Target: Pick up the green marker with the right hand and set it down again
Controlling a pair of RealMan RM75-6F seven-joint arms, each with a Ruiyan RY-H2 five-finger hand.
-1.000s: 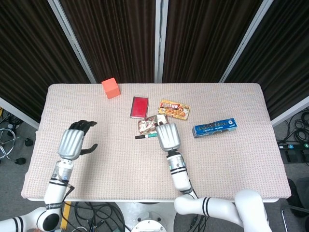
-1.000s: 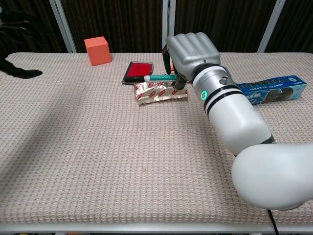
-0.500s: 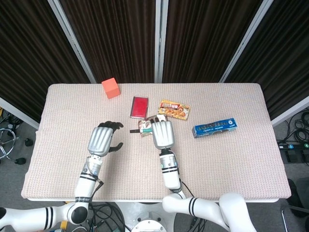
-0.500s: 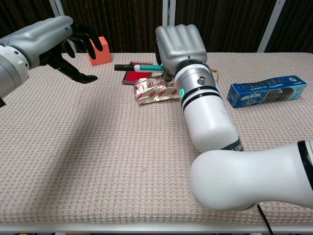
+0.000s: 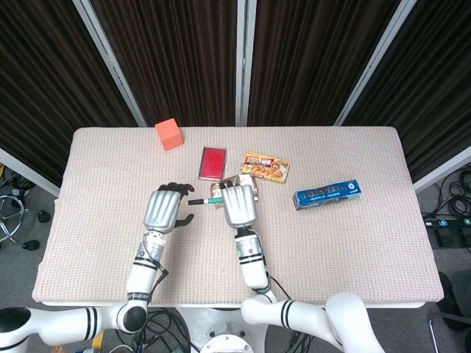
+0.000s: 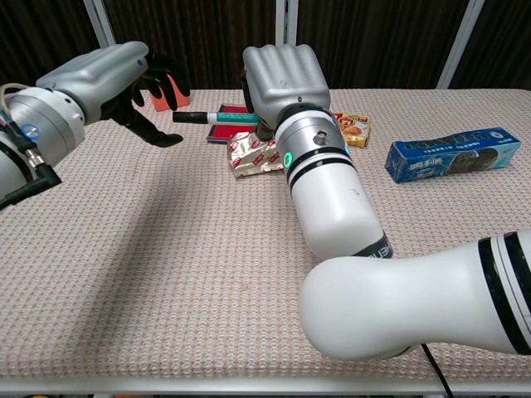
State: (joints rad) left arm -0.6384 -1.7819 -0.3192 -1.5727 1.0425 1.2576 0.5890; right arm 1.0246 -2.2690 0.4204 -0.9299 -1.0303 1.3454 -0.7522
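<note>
Head view shows the right hand [image 5: 238, 205] clamped around the green marker [image 5: 206, 200], its fingers curled down over the barrel so that the black cap and part of the green barrel stick out to the hand's left side. Chest view puts the marker [image 6: 214, 118] level and lifted above the table [image 6: 124, 274], jutting sideways from the right hand [image 6: 282, 79] toward the left hand [image 6: 112, 79]. The left hand [image 5: 166, 208] hangs just beside the marker's cap, holding nothing, its dark fingers [image 6: 158, 75] curved and spread apart; whether a fingertip touches the cap cannot be told.

Just beyond and beneath the right hand lies a crinkled snack wrapper [image 6: 249, 155], with a flat red case [image 5: 213, 162] further out from the hand. A yellow food packet [image 5: 266, 167] sits beyond the hand toward its right, and a blue box [image 5: 327, 193] lies well apart on that same side. An orange cube [image 5: 169, 134] stands far beyond the left hand, near the table's back edge.
</note>
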